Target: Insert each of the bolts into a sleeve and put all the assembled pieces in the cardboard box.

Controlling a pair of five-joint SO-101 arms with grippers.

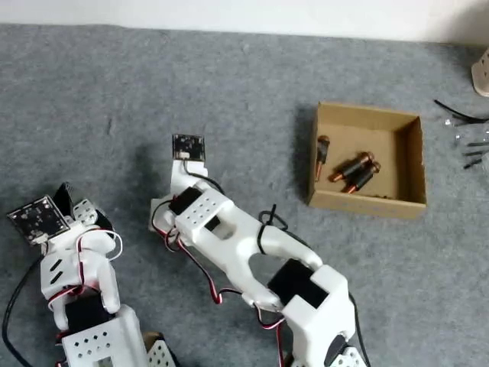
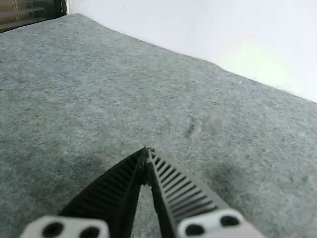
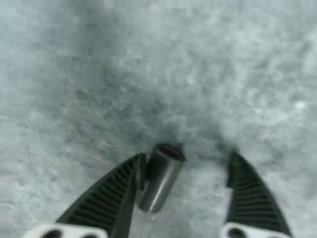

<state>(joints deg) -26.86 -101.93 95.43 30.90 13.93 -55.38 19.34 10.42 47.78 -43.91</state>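
A dark grey sleeve (image 3: 161, 176) rests on the grey carpet between the fingers of my right gripper (image 3: 185, 158). That gripper is open, and the sleeve leans against one finger (image 3: 116, 191) while the other finger stands well apart from it. In the high view the right arm (image 1: 229, 229) stretches toward the table's middle left, with its wrist camera (image 1: 189, 147) beyond the gripper. My left gripper (image 2: 147, 151) is shut on nothing above bare carpet, at the near left (image 1: 63, 197). The cardboard box (image 1: 416, 164) stands at the right and holds three copper-tipped assembled pieces (image 1: 353, 166).
Thin black cables (image 1: 466, 138) lie at the table's right edge beyond the box. A pale object (image 1: 481, 73) sits at the far right corner. A white wall (image 2: 223, 29) bounds the carpet's far side.
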